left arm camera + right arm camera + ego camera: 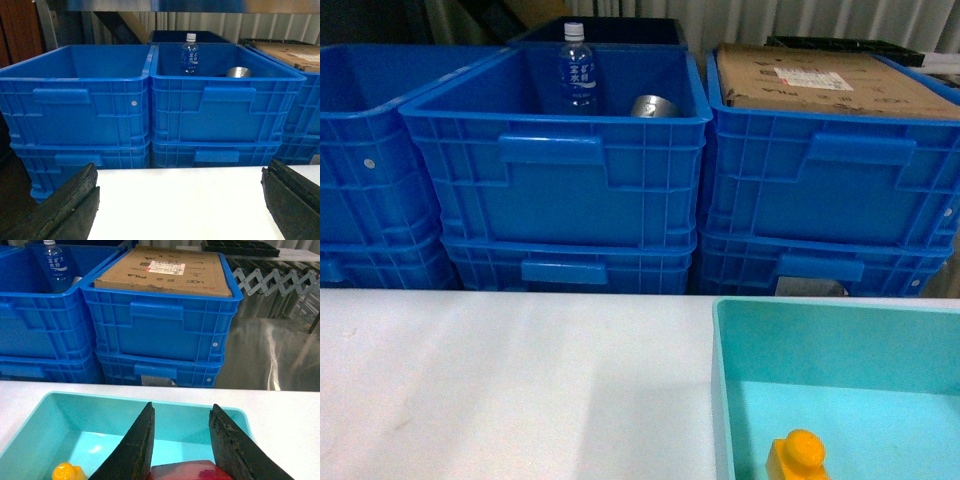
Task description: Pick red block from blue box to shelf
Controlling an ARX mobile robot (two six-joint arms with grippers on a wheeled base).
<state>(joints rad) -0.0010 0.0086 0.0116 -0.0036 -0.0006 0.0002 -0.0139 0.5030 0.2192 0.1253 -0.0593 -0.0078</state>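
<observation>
The right hand [182,460] is gripping the small bright red plastic block [192,471] above the turquoise plastic tray [45,415] on the worktop, needing a straight lift clear of its walls.

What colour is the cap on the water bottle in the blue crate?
White. The water bottle cap shows best in the left wrist view, standing upright in the blue crate.
</observation>
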